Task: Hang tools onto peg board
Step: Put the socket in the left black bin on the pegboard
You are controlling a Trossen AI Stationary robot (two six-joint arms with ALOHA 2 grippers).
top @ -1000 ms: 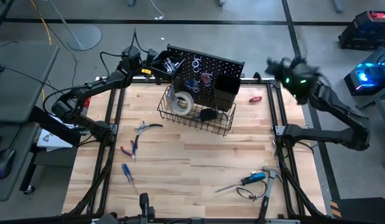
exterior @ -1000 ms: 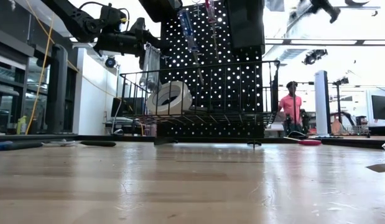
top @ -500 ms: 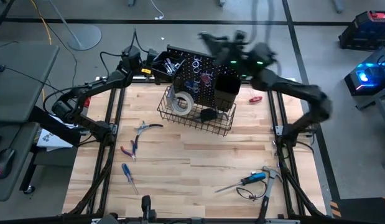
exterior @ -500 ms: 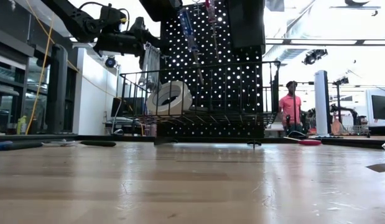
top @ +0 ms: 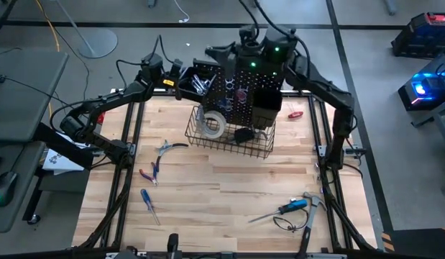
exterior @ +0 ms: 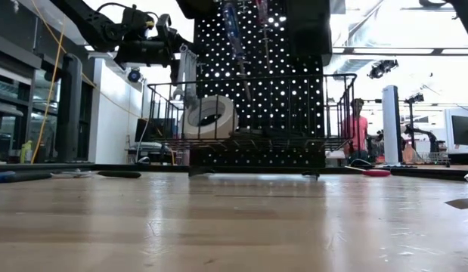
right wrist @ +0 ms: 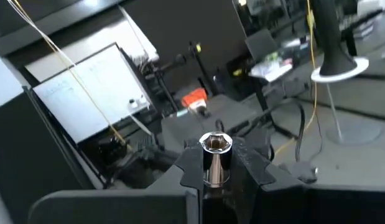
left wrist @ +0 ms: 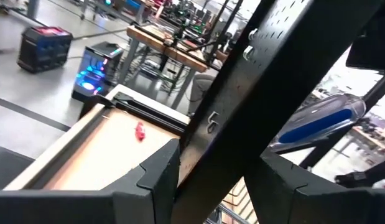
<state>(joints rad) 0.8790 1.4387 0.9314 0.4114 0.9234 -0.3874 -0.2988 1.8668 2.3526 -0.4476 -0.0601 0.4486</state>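
— We saw two dark, jointed arms, the right arm point(top: 330, 90) carrying small green lights near its wrist.

— We noted black cables trailing off the left arm point(top: 107, 106), plus an orange patch.

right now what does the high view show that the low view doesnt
Only the high view: the full spread of loose tools on the tabletop, namely red-handled pliers, a blue-handled screwdriver and a hammer, plus the right arm reaching in behind the peg board.

Only the low view: a person standing in the room beyond the table.

Both: the peg board, the wire basket holding the white tape roll, and the left end effector at the board's edge.
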